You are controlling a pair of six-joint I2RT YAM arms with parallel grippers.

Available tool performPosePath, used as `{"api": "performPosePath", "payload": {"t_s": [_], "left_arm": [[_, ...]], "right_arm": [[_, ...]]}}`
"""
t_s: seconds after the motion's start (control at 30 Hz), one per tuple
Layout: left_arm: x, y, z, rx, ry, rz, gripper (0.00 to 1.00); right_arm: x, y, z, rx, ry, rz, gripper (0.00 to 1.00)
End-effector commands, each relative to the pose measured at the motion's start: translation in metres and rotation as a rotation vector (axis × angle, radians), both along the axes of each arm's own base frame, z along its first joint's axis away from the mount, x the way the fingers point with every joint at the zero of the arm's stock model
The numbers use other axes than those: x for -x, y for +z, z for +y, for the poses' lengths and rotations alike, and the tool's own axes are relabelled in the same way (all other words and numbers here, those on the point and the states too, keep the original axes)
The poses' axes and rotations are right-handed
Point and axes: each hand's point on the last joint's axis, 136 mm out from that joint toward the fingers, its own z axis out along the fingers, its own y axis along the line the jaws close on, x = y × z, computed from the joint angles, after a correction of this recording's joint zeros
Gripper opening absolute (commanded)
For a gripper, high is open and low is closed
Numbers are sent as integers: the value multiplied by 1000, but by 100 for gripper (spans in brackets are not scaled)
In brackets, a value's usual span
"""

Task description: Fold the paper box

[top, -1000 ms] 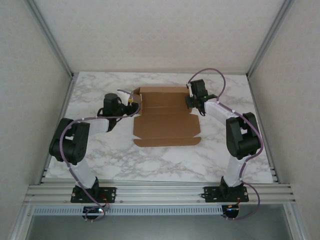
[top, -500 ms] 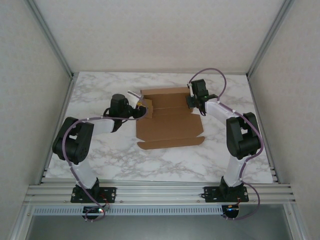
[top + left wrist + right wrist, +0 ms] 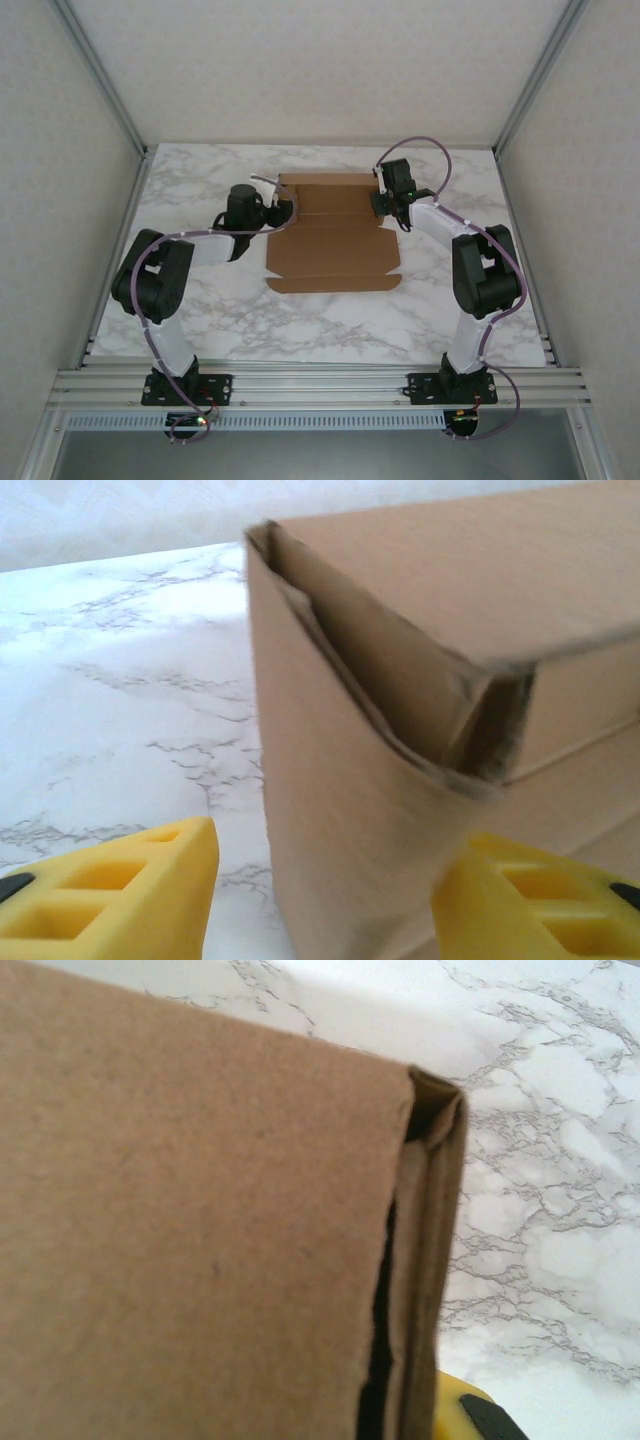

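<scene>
The paper box (image 3: 333,240) lies on the marble table (image 3: 200,320), toward the far edge, with its near flap spread flat toward the arm bases. The left claw (image 3: 272,208) is at the box's far left corner and it's open, yellow fingers (image 3: 110,890) standing either side of the upright side wall. Across from it, the right claw (image 3: 388,205) is closed, pinching the far right wall.

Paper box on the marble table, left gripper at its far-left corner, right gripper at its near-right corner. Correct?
No: the right gripper is at the far-right corner of the paper box, not near-right, as the top external view shows. The left gripper at the far-left corner and the marble table are right.
</scene>
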Motion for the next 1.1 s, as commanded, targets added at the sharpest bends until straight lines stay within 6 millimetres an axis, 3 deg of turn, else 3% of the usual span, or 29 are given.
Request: {"api": "performPosePath", "payload": {"t_s": [0.0, 0.3, 0.53, 1.07], "left_arm": [[-17, 2, 1, 11, 71, -1, 57], [-29, -22, 5, 3, 129, 70, 50], [-29, -38, 15, -26, 208, 108, 35], [-32, -33, 34, -110, 462, 42, 5]], "right_arm": [[11, -3, 10, 2, 50, 35, 4], [13, -6, 13, 3, 59, 41, 4], [15, -9, 16, 12, 54, 49, 4], [19, -4, 19, 27, -4, 46, 0]]}}
